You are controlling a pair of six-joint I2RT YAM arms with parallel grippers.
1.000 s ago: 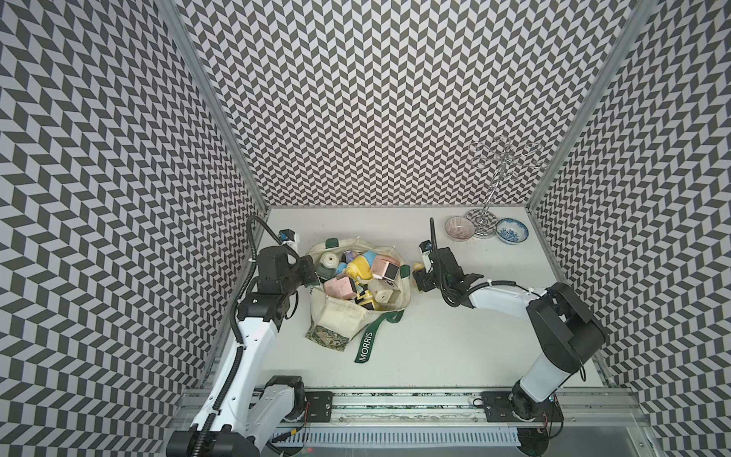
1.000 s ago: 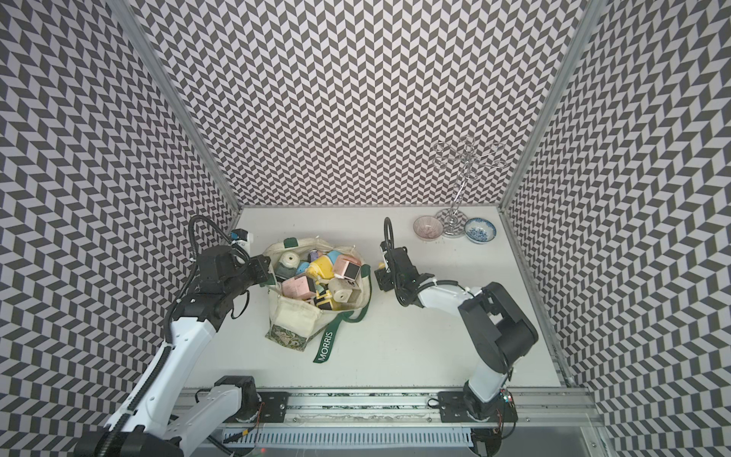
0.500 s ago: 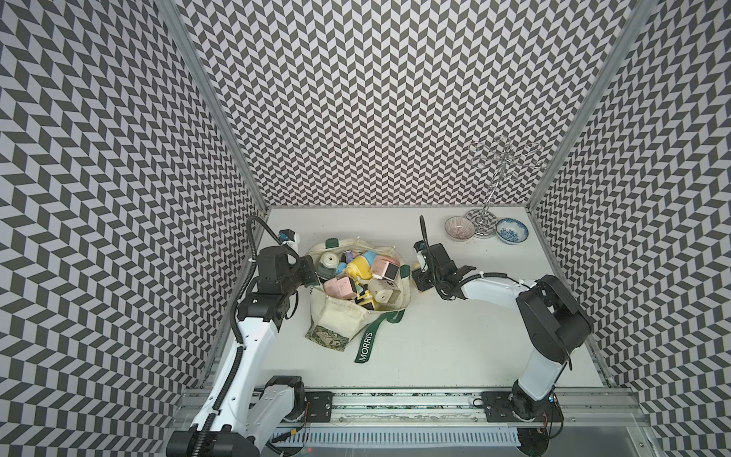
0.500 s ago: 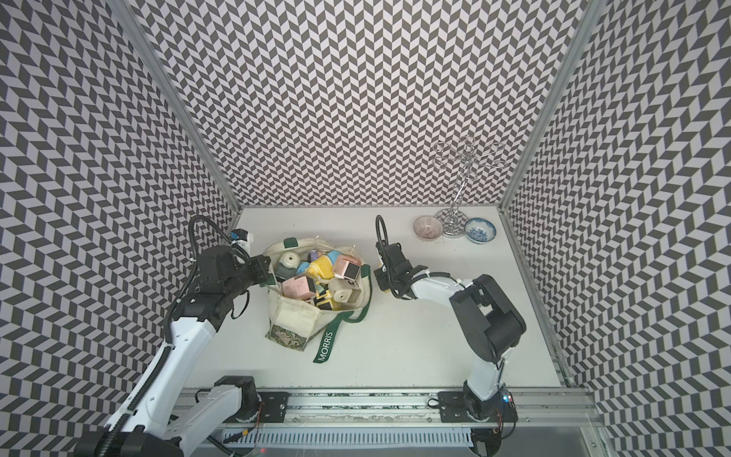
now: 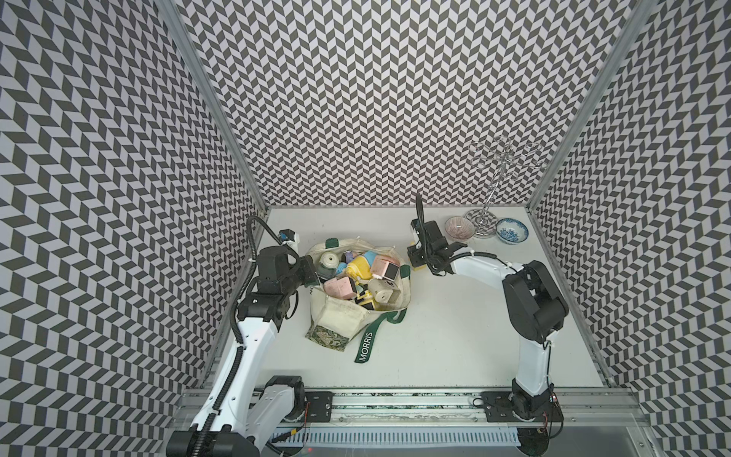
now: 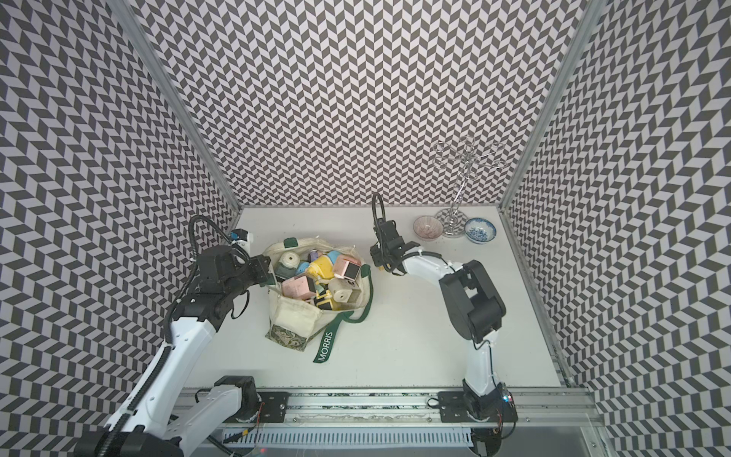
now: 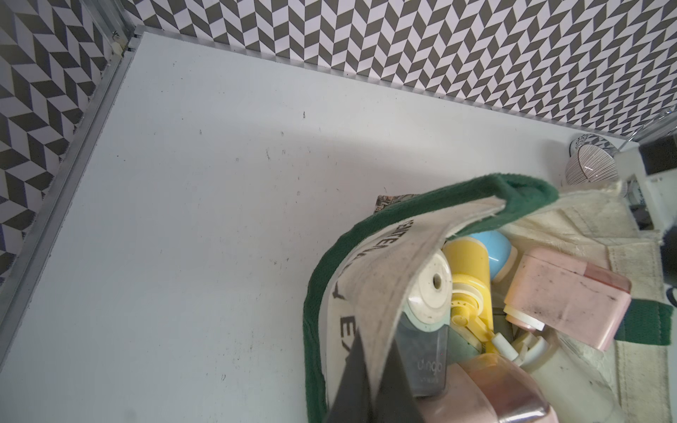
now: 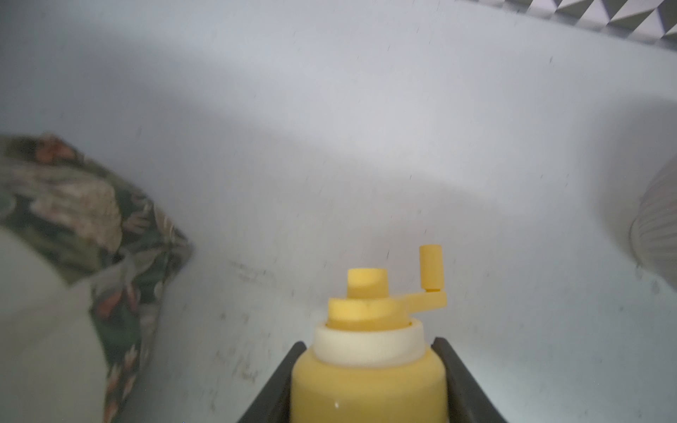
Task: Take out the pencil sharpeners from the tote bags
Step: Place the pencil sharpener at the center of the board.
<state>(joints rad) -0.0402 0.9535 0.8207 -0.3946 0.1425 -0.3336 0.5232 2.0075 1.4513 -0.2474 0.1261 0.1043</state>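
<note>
The right jaws clasp 1 yellow sharpener (image 8: 368,381) by its body, low over the desk (image 5: 455,336), just beside the tote bag (image 5: 340,316). The left jaws are clenched on the bag's rim, propping the mouth open over the sharpeners (image 5: 340,285) heaped inside. The smooth, rounded body could slip or roll on release, perhaps toward the striped bowl (image 5: 459,228). If the rim pulls free, the mouth would sag shut.

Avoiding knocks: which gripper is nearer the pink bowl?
Right. The right gripper, holding a yellow sharpener, sits near the pink bowl; the left gripper pinches the tote bag, farther away.
</note>
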